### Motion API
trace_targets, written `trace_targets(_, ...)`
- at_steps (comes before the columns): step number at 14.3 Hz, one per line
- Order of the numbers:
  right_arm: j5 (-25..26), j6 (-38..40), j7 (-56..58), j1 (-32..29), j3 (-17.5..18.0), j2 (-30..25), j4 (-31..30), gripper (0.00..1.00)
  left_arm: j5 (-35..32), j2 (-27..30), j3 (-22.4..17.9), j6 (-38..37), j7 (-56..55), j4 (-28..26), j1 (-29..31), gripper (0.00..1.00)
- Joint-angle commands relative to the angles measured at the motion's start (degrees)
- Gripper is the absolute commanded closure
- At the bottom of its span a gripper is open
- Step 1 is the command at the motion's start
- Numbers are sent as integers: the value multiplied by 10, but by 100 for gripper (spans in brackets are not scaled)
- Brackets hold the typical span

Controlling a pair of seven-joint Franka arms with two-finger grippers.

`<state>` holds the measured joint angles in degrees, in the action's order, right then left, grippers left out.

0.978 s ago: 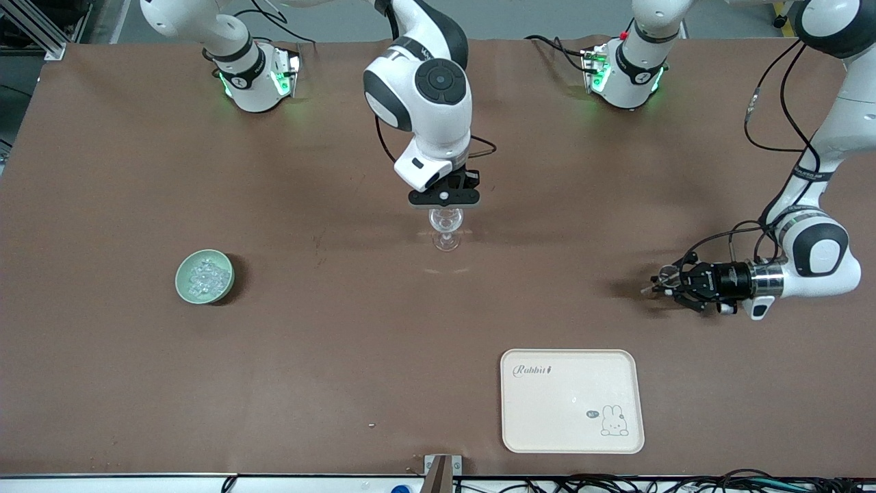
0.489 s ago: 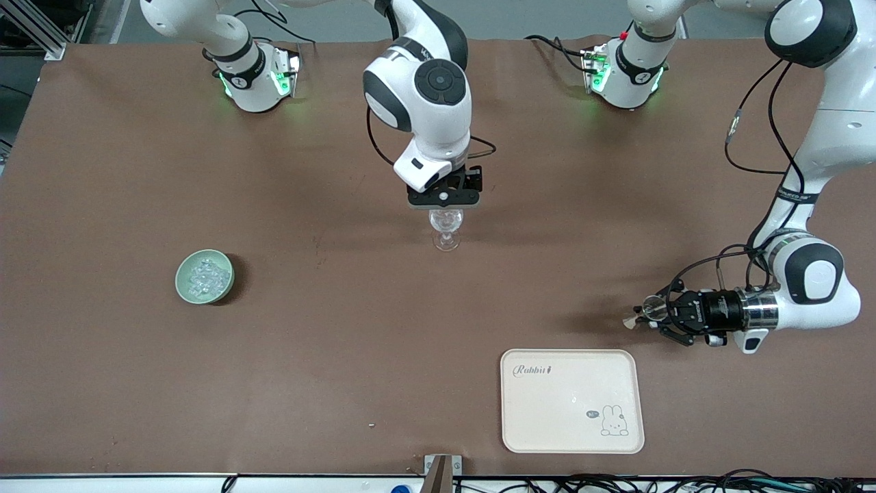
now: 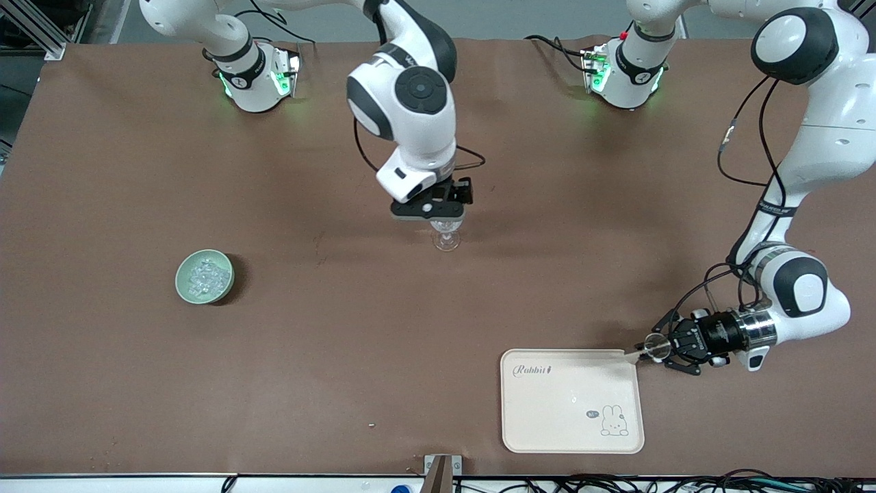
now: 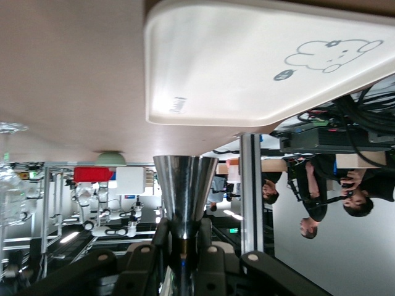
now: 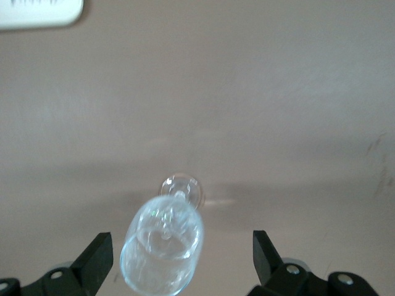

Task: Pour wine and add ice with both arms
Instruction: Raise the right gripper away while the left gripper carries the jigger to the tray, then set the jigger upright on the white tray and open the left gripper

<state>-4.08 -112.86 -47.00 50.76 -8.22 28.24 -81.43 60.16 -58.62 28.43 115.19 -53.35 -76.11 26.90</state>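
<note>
Front view: I am watching the left arm carry a small metal jigger (image 3: pixel 649 349) sideways in its left pincer (image 3: pixel 658 348), fingers clamped together on the narrow waist. Over the last second this pincer has been travelling from open worktop (image 3: pixel 342 342) toward the front camera, and it is now hanging at the corner of the cream rabbit tray (image 3: pixel 572 438) that lies toward the left arm's end. In the left wrist view the jigger's (image 4: pixel 184 192) steel cone is pointing at the tray's rim (image 4: pixel 247 117), just short of it.

The right arm has been shifting slightly too. Its right pincer (image 3: pixel 430 209) is hovering directly over the clear wine glass (image 3: pixel 446 236) standing upright in the middle of the worktop. In the right wrist view the fingers (image 5: pixel 94 256) are spread wide apart, one on each side of the glass bowl (image 5: pixel 163 246), touching nothing.

The ice (image 3: pixel 205 275) is sitting untouched in the green bowl (image 3: pixel 185 291) toward the right arm's end, well apart from the glass.

My reading: the jigger is being put away on the tray, so the pouring part is likely finishing, and the ice step is not yet begun. I cannot tell whether the glass is holding any liquid.
</note>
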Motion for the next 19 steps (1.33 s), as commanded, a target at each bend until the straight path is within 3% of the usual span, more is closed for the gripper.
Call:
trace_targets(1,14,13,4,-50,8,-52,-13,0,13,-47,-2,9,8,65,-21,99)
trace_targets(5,85,53,12,-108,8,-88,-15,0,15,-64,-9,49,15,70,-40,99)
trace_targets(15,90,143,239,-318,8,-222,-81,0,36,-112,-9,59,61,82,-45,96)
trace_targets(16,89,158,274,-344,9,-234,-81,0,36,-112,-9,59,61,82,-45,91)
trace_targets(18,88,180,343,-385,9,-254,-80,0,37,-109,-9,59,60,80,-44,73)
trace_targets(19,86,195,370,-399,9,-265,-78,0,36,-107,-10,59,60,78,-43,56)
